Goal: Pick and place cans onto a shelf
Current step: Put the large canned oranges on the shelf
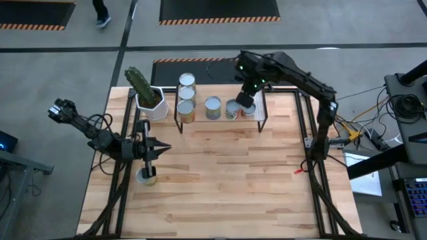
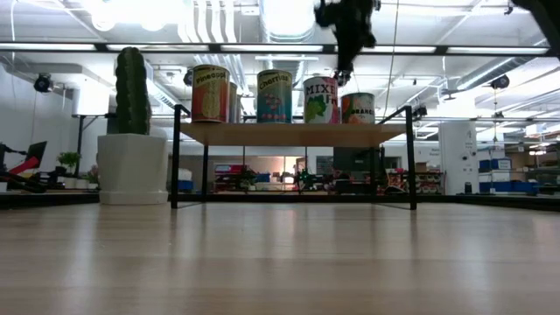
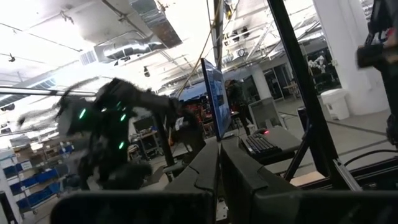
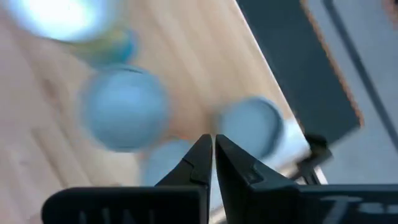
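Several cans stand on the shelf (image 1: 200,100) at the table's far side, among them one at its left end (image 1: 186,110) and one in the middle (image 1: 213,107). In the low view they stand in a row (image 2: 274,96) on its board (image 2: 289,133). One more can (image 1: 146,175) stands on the table at the left. My right gripper (image 1: 245,100) hovers over the shelf's right cans (image 4: 249,124), shut and empty; in the low view it (image 2: 343,77) is just above them. My left gripper (image 1: 163,148) is shut and empty, just beyond the loose can, pointing toward the table's right edge.
A white pot with a green cactus (image 1: 148,100) stands left of the shelf. Black frame rails run along the table's left (image 1: 123,167) and right (image 1: 310,153) sides. The table's middle and near part (image 1: 227,180) is bare wood.
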